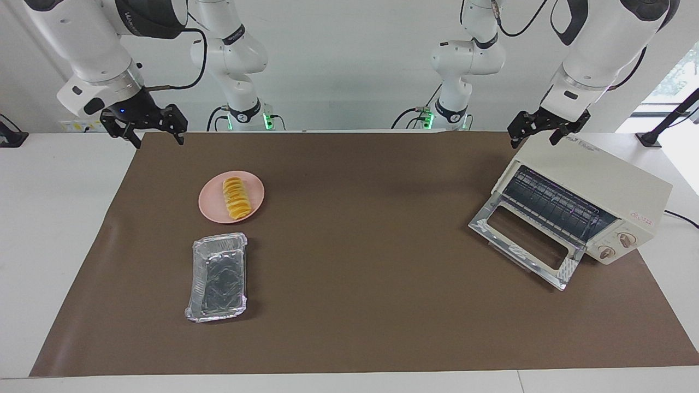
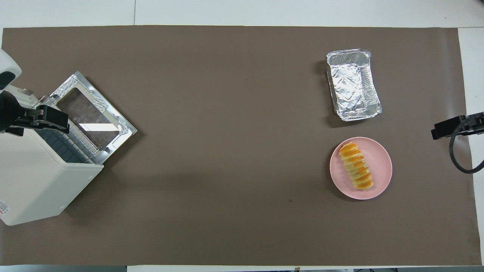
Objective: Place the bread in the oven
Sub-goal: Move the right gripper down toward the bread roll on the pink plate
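**A:** Start with the biggest thing. The oven [image 1: 587,204] sits at the left arm's end of the table [image 1: 349,273], its glass door [image 1: 527,245] already dropped flat and the wire rack [image 1: 557,206] showing. You have no door work to do — only the carry.

**B:** And the arms?

**A:** The left gripper [image 1: 540,128] hangs over the oven's top edge, fingers spread and holding nothing. The right gripper [image 1: 144,128] hangs over the mat's edge at the right arm's end, also spread and empty. Neither touches anything.

**B:** Where is the bread?

**A:** The bread [image 1: 236,197] lies on the pink plate [image 1: 210,210] toward the right arm's end, nearer to the robots than the foil tray [image 1: 217,275]. So I judge the right arm should take it.

**B:** How do you want the grasp?

**A:** Turn the wrist so the fingers straddle the loaf across its narrow width, at mid-length. The ridges look soft, so you should close gently — enough to lift, not to crush. Come straight down, and keep the tips off the plate's rim or the plate may slide.

**B:** Then the crossing?

**A:** It is a long way to the oven. Lift clear of the plate first, and move the left gripper off the oven so the arms do not meet. Enter low over the open door, and set the loaf on the rack.
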Available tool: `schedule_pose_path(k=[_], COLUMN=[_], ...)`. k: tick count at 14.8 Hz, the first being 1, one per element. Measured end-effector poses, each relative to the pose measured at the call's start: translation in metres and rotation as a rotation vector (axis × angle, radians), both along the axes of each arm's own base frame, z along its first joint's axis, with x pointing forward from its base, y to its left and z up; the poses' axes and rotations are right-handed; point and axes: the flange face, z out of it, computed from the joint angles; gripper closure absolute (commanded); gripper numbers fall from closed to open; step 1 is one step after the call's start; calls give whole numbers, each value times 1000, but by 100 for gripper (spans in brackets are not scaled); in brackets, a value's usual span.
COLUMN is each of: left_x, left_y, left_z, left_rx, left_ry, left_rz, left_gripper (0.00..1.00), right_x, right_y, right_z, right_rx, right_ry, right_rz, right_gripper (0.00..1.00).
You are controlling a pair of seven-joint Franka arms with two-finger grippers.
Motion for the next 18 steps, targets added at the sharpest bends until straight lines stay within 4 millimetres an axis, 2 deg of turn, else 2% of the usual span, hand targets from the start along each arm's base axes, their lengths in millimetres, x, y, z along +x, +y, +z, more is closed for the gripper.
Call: schedule_pose_path(k=[11,14,18], left_x=[0,0,0], left_y=[0,0,0], left_z=[0,0,0], left_rx=[0,0,0], left_ry=[0,0,0], left_rz=[0,0,0], left_gripper=[0,0,0], right_x=[-2,-14,-46], right_y=[2,15,53], right_z=[-6,-31,-96], right_rx=[2,3,-2], right_ry=[21,45,21], right_rz=[8,34,113], right_gripper=[0,0,0])
